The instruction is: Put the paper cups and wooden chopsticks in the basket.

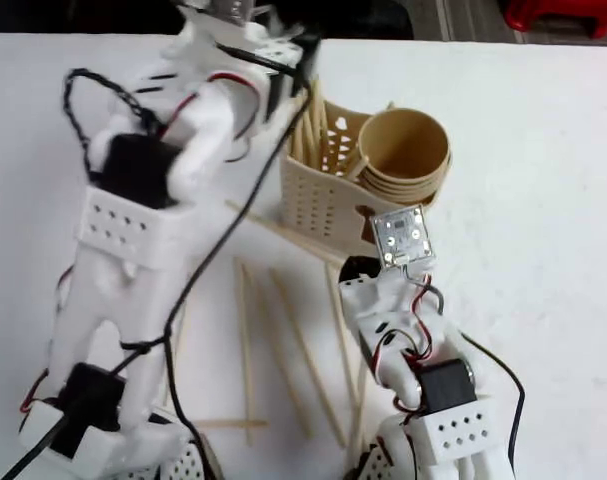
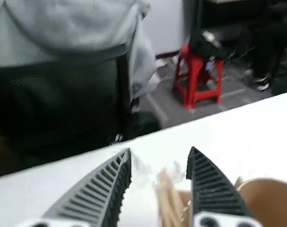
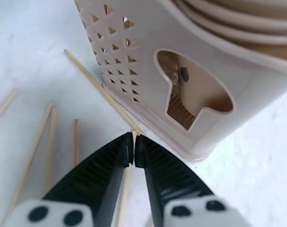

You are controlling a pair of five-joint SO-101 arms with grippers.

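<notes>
The right pincer (image 3: pixel 134 142) is pinched shut, holding nothing, right by the bottom corner of the basket (image 3: pixel 148 90). A stick (image 3: pixel 98 85) lies along the basket's foot (its end is close to the pincer's tips). In the high view, more loose chopsticks (image 1: pixel 245 340) lie flat on the table (image 1: pixel 543 250) between the two arms. The left pincer (image 2: pixel 160 151) hangs over the basket with its jaws wide apart, holding nothing. Standing sticks (image 2: pixel 167 203) are under it. The paper cups (image 1: pixel 408 150) sit stacked inside the basket, beside those sticks.
</notes>
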